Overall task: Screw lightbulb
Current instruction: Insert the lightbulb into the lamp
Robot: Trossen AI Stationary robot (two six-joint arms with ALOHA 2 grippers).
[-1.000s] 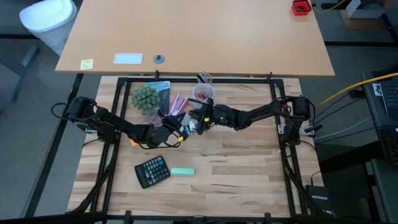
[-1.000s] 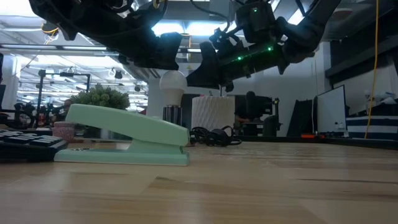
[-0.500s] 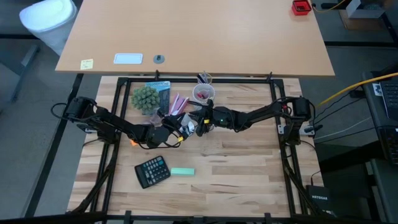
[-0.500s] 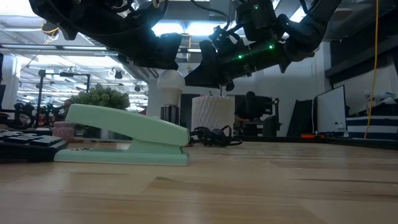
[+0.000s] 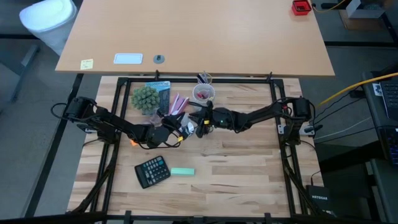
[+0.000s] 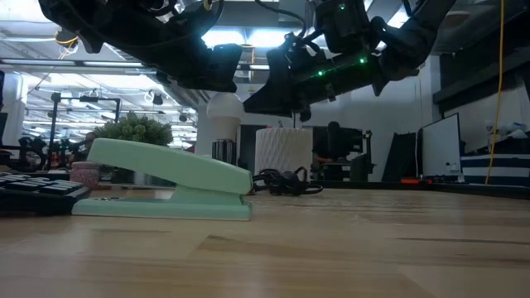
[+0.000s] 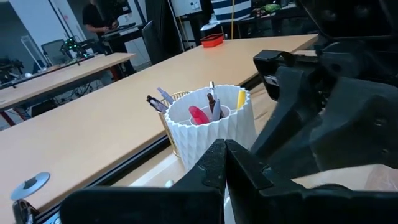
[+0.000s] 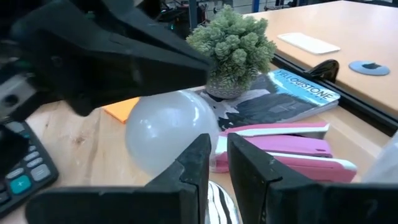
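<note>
Where overhead hides — lightbulb (image 8: 171,127) (wrist-seen)

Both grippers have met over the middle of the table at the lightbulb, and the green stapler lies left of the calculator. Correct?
Not quite. In the high view the green stapler lies right of the calculator. The left gripper and right gripper do meet at the lightbulb.

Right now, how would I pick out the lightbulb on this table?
Find the potted plant at the table's far left; the two grippers meet just right of it. The lightbulb sits between them: pale, rounded and frosted, unlike the flat pink stapler beside it.
</note>
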